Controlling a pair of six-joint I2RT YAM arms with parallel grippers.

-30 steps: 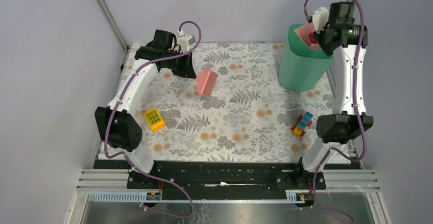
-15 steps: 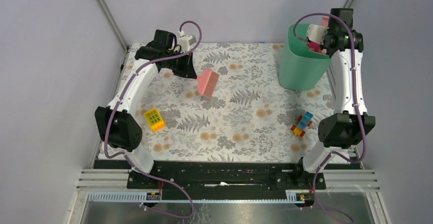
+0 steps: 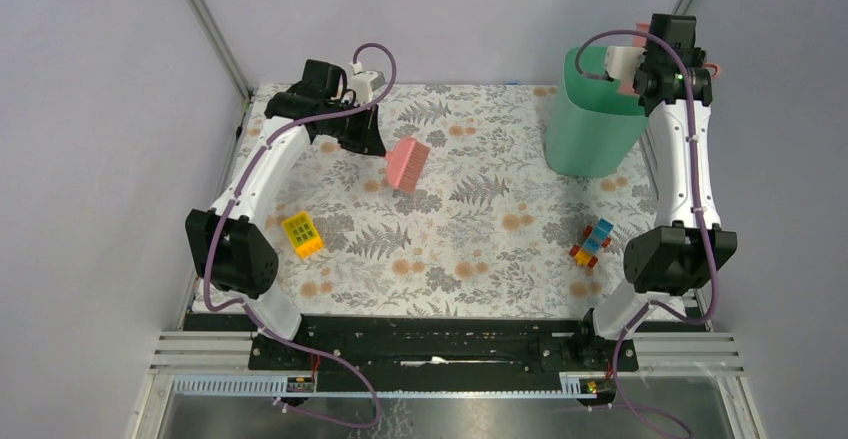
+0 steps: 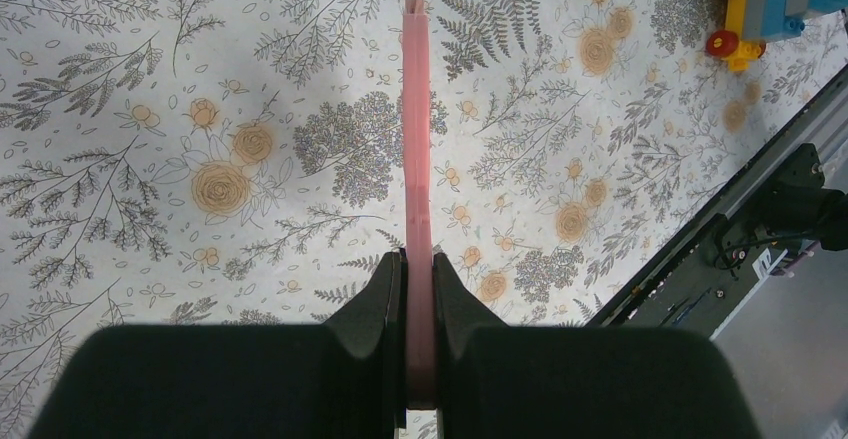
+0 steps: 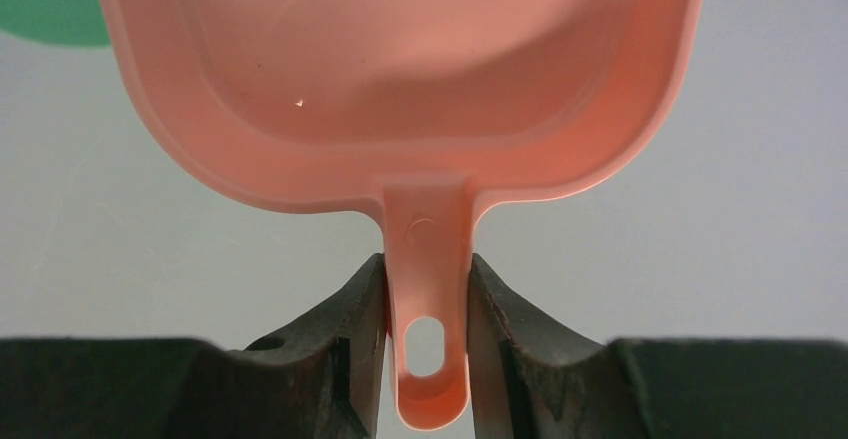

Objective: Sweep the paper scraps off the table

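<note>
Seen from above, the pink dustpan (image 5: 400, 89) is almost wholly hidden behind the right wrist. Only thin pink slivers show beside it. The inside of the green bin (image 3: 585, 129) is partly blocked too, so its contents cannot be made out. The right wrist camera cuts the pan's far edge off at the top of its frame.

The right arm rises from its base, elbow out to the right, wrist held over the bin's far rim. The right gripper (image 5: 427, 279) has its jaws clamped on the pan's handle. The left arm bends out to the left and reaches far across the leaf-patterned tabletop (image 3: 480, 229). The left gripper (image 4: 418, 269) has its jaws pinched on a pink brush (image 3: 405, 164).

From the left wrist the brush is a thin edge-on strip. Only the overhead view shows its broad ribbed face. Whether it touches the tabletop cannot be told.

A yellow brick (image 3: 302, 235) lies near left and a toy vehicle (image 3: 592, 242) near right.
</note>
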